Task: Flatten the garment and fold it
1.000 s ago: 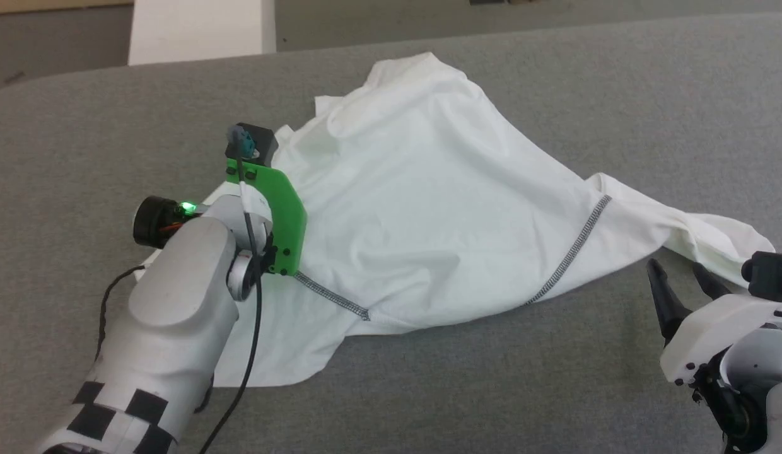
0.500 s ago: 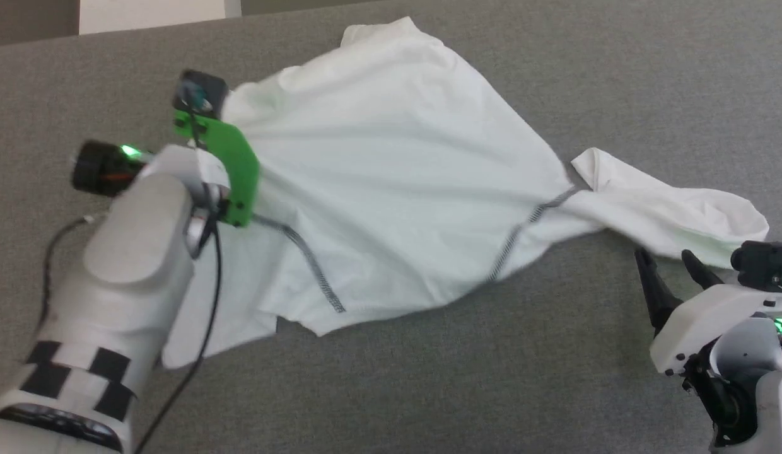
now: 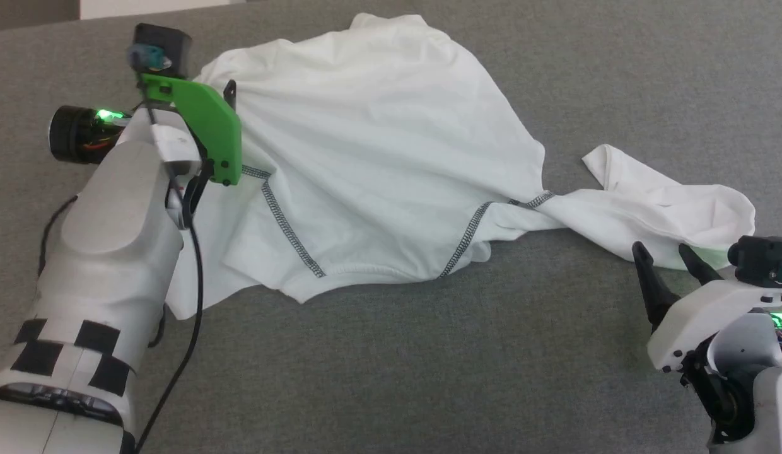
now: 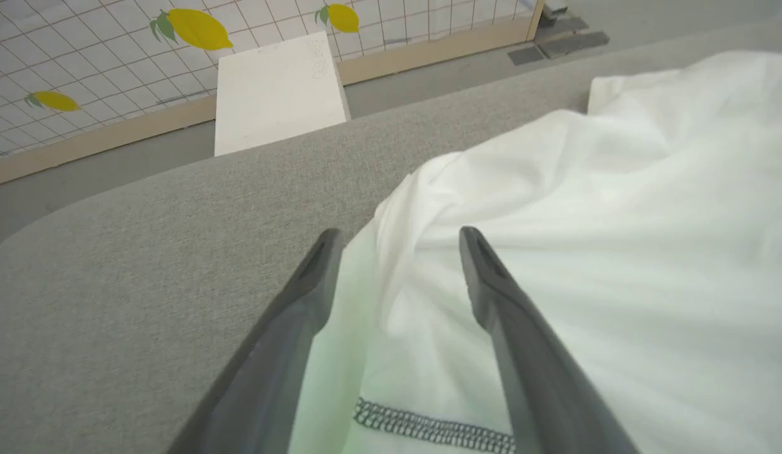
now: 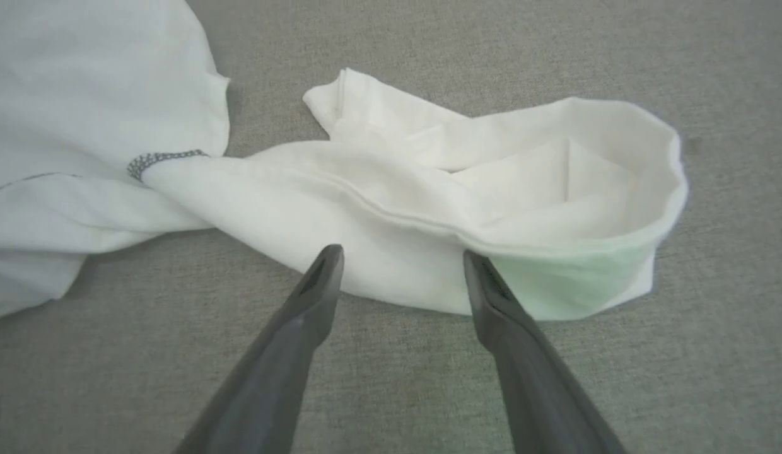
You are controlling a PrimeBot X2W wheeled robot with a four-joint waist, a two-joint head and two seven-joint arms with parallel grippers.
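Two grippers, both open. Step: flattening; no fold started.

Left gripper (image 4: 397,243), upper left of head view: fingers apart astride a raised ridge of the large white thin-fabric long-sleeved shirt (image 3: 378,145), nothing pinched. The shirt lies rumpled mid-frame on the grey cloth-covered table (image 3: 429,378).

Right gripper (image 5: 400,258), lower right: spread, empty, just short of the bunched sleeve (image 5: 492,189).

Next, likely: right gripper pinches the sleeve, moves it in.

Versus earlier: left arm further up-left, more dark zigzag hem stitching (image 3: 290,233) exposed; camera also shifted.
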